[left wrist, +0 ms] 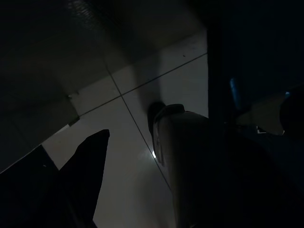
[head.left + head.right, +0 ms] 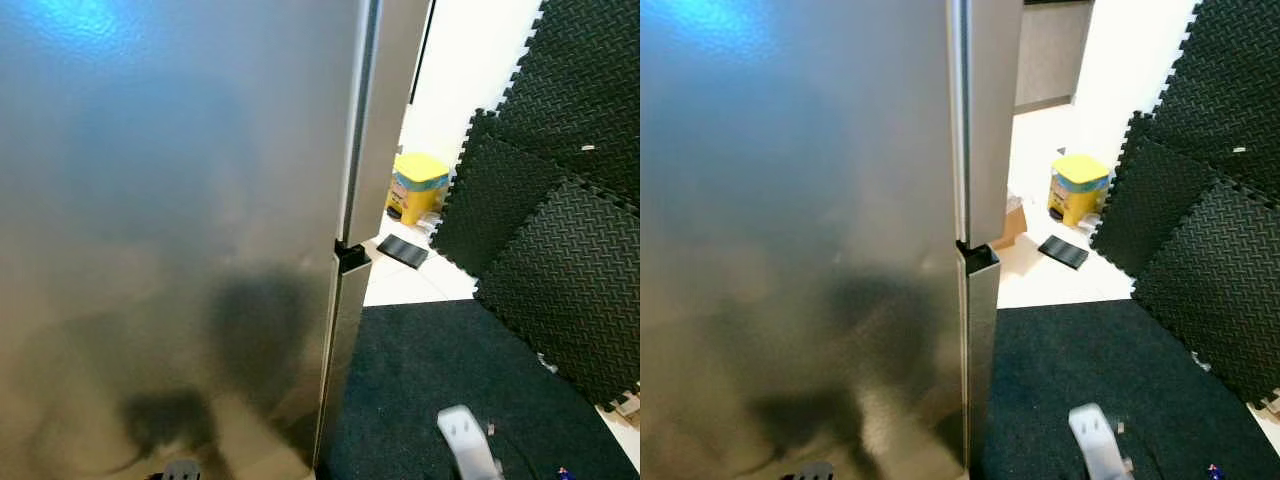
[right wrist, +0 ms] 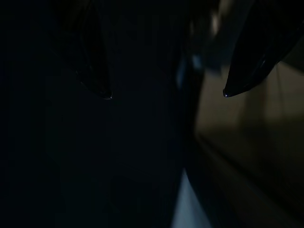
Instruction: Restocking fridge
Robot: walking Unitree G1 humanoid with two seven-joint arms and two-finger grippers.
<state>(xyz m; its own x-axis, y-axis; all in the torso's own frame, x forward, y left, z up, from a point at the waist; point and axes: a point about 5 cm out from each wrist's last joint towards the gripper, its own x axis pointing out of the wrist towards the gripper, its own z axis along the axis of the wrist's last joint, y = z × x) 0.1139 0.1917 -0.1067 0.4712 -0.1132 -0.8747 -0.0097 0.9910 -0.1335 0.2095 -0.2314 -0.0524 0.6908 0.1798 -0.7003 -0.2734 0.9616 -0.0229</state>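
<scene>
Closed steel fridge looms ahead; right claw hangs spread below

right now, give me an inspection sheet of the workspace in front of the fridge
surface: dark carpet beside the fridge, pale tiled floor beyond it
job's things: steel fridge close in front, doors shut; no stock items seen
clutter: yellow tub and a flat black item on the tiles past the fridge corner
grippers: right gripper open and empty, hanging in shade; left gripper too dark to judge; right arm low in the head view
cables: nothing seen
surroundings: black foam mats leaning on the right, white wall behind them
</scene>
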